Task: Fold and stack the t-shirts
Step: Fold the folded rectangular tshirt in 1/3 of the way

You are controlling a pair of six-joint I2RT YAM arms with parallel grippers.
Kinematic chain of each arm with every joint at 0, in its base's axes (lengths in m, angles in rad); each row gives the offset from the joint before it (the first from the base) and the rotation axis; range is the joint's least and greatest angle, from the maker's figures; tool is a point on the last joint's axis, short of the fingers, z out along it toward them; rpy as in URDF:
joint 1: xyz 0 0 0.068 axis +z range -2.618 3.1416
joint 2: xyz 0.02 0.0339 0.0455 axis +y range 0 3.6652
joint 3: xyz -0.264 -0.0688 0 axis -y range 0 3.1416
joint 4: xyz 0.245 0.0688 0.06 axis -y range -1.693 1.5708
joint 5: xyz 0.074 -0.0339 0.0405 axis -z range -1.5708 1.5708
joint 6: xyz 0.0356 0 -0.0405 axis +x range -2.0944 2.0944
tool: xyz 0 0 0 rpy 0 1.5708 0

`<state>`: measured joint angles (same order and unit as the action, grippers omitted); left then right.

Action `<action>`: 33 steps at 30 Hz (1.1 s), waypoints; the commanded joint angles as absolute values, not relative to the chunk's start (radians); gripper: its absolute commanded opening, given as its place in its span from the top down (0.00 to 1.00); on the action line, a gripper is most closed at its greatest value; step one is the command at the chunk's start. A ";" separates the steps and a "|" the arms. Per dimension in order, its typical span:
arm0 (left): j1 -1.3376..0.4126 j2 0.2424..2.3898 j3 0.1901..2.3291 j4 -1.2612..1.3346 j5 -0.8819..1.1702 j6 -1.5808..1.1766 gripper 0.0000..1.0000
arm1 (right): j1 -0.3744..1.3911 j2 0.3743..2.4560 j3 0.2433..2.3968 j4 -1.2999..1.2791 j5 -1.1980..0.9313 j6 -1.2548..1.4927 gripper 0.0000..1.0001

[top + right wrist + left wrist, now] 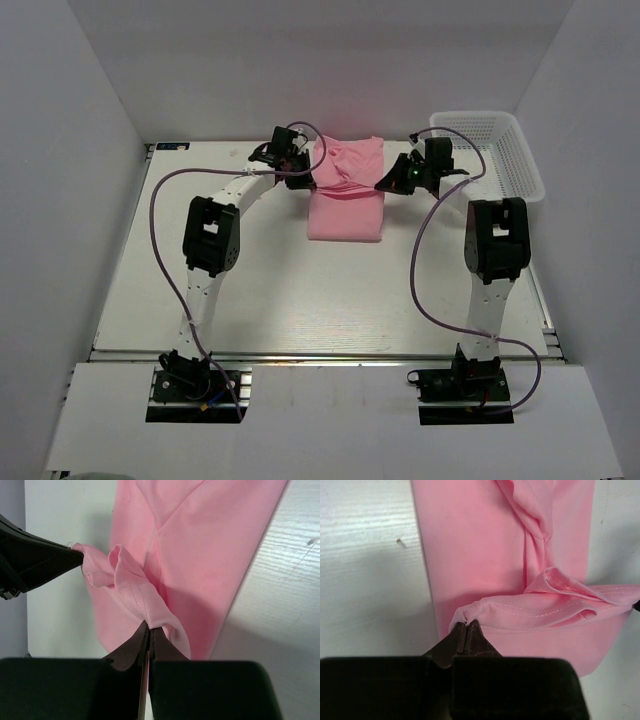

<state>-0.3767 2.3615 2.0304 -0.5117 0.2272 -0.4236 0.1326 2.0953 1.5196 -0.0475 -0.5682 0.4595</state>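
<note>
The light-pink t-shirt (pixel 346 205) lies as a long folded strip at the table's far middle. Its near end is lifted off the table by both grippers. My left gripper (pixel 303 180) is shut on the hem's left corner; in the left wrist view the gripper (pixel 466 624) pinches the stitched hem of the t-shirt (pixel 470 550). My right gripper (pixel 381 184) is shut on the hem's right corner; in the right wrist view the gripper (pixel 150 626) pinches the t-shirt (pixel 200 545). The left gripper's fingers (pixel 45 560) show there, holding the other corner.
A white plastic mesh basket (pixel 497 150) stands at the far right of the table, just behind the right arm. White walls close in the table on three sides. The arms' purple cables loop over the near table.
</note>
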 commanded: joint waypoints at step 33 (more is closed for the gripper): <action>-0.413 1.905 1.428 -0.331 0.291 -0.305 0.00 | 0.213 1.809 1.125 0.039 -0.531 0.403 0.10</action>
